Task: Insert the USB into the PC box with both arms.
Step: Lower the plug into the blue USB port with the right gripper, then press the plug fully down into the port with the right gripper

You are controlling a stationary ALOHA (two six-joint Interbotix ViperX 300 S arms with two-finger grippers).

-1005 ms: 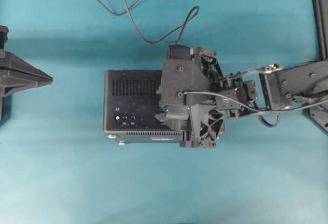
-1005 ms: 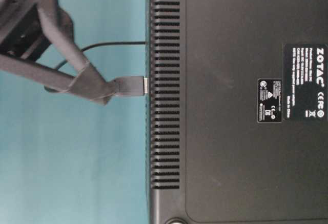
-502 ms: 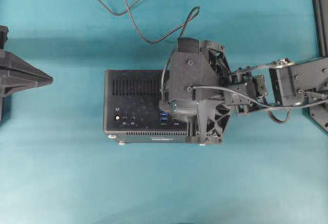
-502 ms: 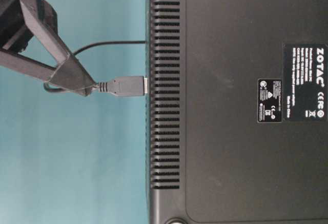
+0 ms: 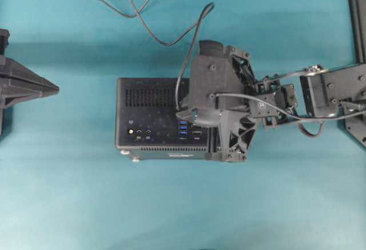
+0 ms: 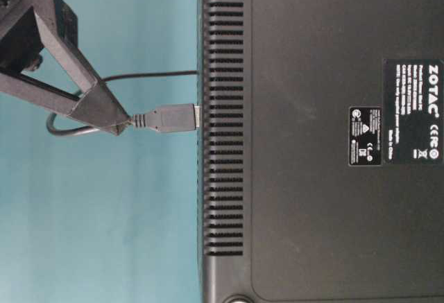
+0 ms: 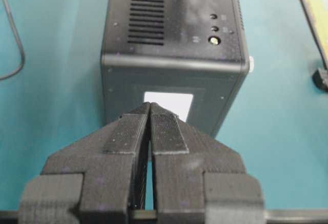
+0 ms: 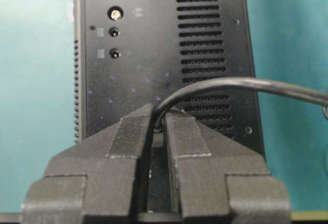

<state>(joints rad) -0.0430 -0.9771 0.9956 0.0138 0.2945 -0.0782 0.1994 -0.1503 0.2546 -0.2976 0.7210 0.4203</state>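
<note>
At frame centre, the right black wedge-fingered hand (image 6: 123, 124) pinches the thin dark-grey USB cable (image 6: 165, 118), steadying its plug against the black slotted PC box (image 6: 312, 53).

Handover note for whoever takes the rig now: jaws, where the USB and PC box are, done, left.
Right gripper: jaws pinched on the USB at the cable just behind the plug, above the PC box.
Left gripper: jaws shut, empty, parked off the box's left end, not touching it.
USB: plug tip meets the box face; whether it is fully seated cannot be told. The cable loops away across the cloth.
Done: plug brought to the ports.
Left: confirm or press it home, possibly bracing the box with the left arm, then release.
</note>
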